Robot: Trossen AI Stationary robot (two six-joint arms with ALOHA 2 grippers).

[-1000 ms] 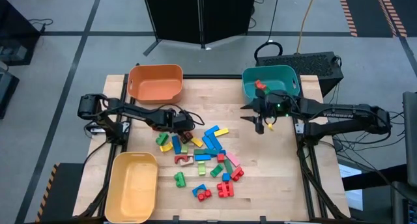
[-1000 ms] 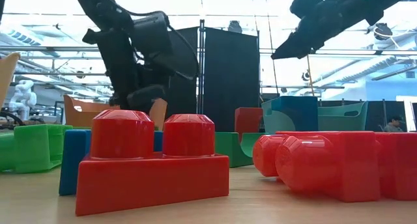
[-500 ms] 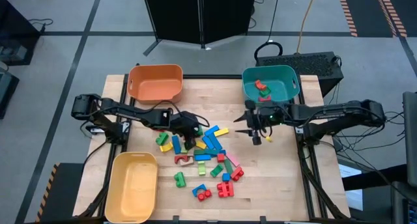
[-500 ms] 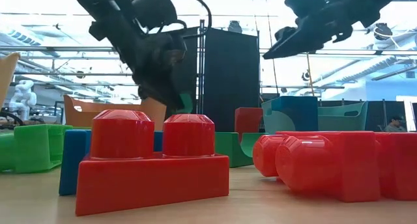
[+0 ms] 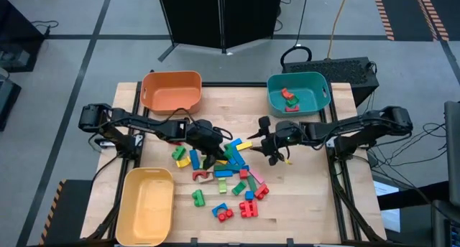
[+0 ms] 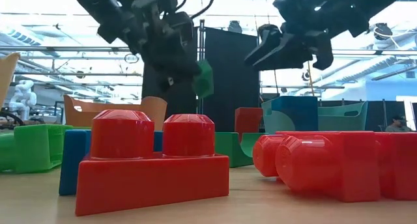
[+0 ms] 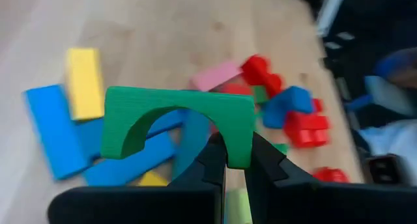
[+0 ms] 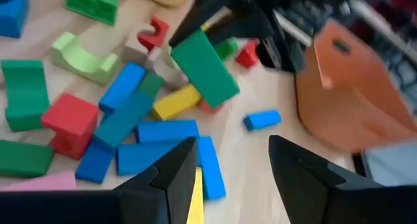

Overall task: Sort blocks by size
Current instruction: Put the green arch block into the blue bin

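At the table's near left corner, well to the left of and nearer than the left gripper [image 5: 209, 152], stands a yellow bin [image 5: 147, 205], nothing showing inside it. Beyond that gripper and to its left sits an orange bin [image 5: 171, 91], its floor bare as well. The left gripper hangs over the left part of the blocks [image 5: 224, 176], its fingers pinched on one leg of a green arch block [image 7: 179, 118], which is lifted clear of the table; the low view shows it in the air beside the dark fingers.

The blocks lie scattered on the wood just below and between the two grippers: blue bars, a yellow bar, a pink bar, green pieces and red studded bricks, running from under the left gripper toward the table's near edge. A red two-stud brick [image 6: 150, 160] and a red brick lying on its side [image 6: 322, 164] fill the foreground of the low view.

The right gripper [image 5: 272, 146] hovers just right of the pile, its fingers parted with nothing between them. Beyond it and to its right stands a teal bin [image 5: 298, 92] holding a few red and green blocks [image 5: 289, 97]. A black box [image 5: 338, 69] with cables sits behind that bin, off the table's far right corner. No writing can be read.
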